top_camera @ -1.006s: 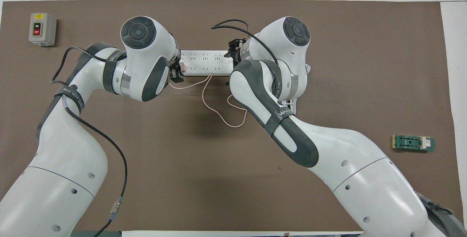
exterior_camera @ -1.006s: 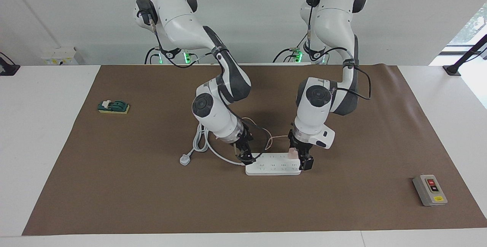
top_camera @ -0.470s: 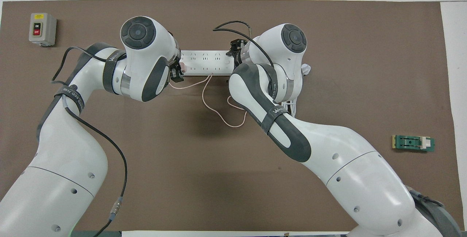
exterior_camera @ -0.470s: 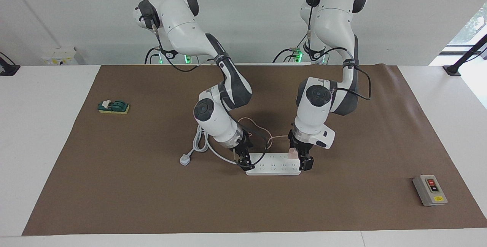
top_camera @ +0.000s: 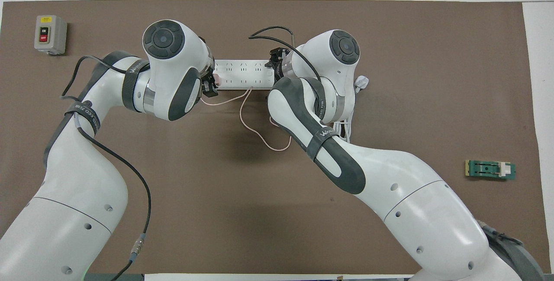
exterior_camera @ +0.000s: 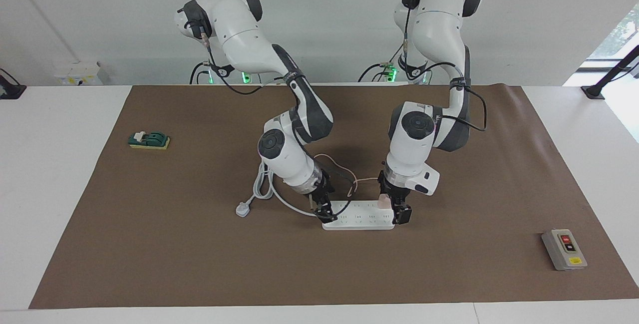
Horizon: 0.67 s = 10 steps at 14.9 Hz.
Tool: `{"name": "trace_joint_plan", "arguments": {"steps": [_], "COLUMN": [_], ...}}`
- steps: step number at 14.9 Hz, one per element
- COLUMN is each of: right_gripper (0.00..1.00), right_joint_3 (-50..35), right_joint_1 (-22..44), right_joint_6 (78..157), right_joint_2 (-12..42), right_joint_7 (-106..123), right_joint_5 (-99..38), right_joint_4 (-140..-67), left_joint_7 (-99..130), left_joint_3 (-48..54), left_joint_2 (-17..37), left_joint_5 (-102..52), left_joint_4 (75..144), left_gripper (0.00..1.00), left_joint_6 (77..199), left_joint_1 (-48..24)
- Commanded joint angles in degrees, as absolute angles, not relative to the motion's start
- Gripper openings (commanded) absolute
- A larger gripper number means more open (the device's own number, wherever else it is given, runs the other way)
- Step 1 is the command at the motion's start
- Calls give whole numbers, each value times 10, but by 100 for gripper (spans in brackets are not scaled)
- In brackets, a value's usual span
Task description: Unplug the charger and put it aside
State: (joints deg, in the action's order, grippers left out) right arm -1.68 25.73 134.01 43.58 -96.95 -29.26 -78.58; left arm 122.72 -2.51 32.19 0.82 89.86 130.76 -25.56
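Note:
The pale pink charger [exterior_camera: 383, 200] [top_camera: 217, 81] is plugged into the white power strip [exterior_camera: 359, 219] [top_camera: 242, 75], at the strip's end toward the left arm. Its thin pink cable [exterior_camera: 352, 184] [top_camera: 259, 134] loops over the mat on the side nearer the robots. My left gripper [exterior_camera: 393, 208] [top_camera: 210, 86] hangs straight down over that end, open, with one finger on each side of the charger. My right gripper [exterior_camera: 324, 210] [top_camera: 275, 61] is down at the strip's other end, on or just over its corner.
The strip's thick white cord and grey-white plug [exterior_camera: 243, 210] [top_camera: 361, 82] lie toward the right arm's end. A grey on/off switch box [exterior_camera: 564, 249] [top_camera: 50, 34] sits toward the left arm's end. A green block [exterior_camera: 149, 140] [top_camera: 490, 169] lies toward the right arm's end.
The right arm's wrist and elbow have shifted a little toward the strip, its gripper staying at the strip's end. The left arm and the charger have not moved.

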Motion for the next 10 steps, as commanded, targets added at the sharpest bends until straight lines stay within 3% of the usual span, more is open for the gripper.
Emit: {"name": "trace_joint_plan", "arguments": {"steps": [1,10], "right_gripper": [100,100], "right_joint_3": [-16,-15], "right_joint_1": [259,250], "right_joint_6": [1336,1280], "right_joint_2": [444,471], "right_joint_7": [-977,-971], "right_joint_5": [-304,-280], "right_joint_4": [-770,-699], "left_joint_7": [1237,1236], "left_joint_3": [-30,-30], "left_joint_2": [310,309], "left_joint_5": [21,21], "left_joint_4": [923,924], "left_gripper": [100,100], "left_joint_6": [1325,1326], "left_joint_1": [-258,-259]}}
